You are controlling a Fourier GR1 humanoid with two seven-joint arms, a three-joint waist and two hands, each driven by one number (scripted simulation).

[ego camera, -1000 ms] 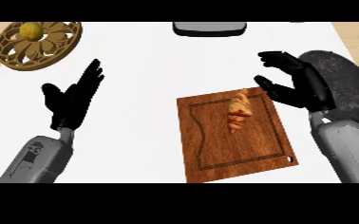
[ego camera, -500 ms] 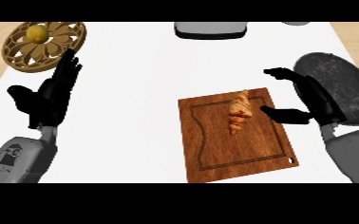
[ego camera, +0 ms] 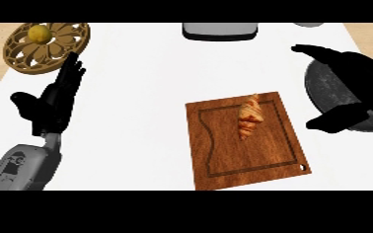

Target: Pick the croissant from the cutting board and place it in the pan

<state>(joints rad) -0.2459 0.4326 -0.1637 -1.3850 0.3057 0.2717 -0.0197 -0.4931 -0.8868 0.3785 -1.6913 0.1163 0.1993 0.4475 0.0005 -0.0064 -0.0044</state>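
Note:
The croissant [ego camera: 250,116] lies on the upper right part of the wooden cutting board [ego camera: 222,150], pointing down and left. A dark grey pan [ego camera: 322,88] sits just right of the board, cut by the view's edge. My right hand [ego camera: 348,63] hovers over the pan, open, with its fingers and thumb spread wide and holding nothing. It stands apart from the croissant, to its right. At the left edge my left hand [ego camera: 50,104] rests open, fingers up.
A carved wooden bowl [ego camera: 62,49] holding a lemon [ego camera: 38,32] stands at the back left. A grey appliance [ego camera: 220,30] sits at the back middle, and a small grey object [ego camera: 310,24] at the back right.
My right hand has drawn back to the right, from beside the croissant to over the pan, and opened wider. The croissant stays on the board. The left hand has drifted left.

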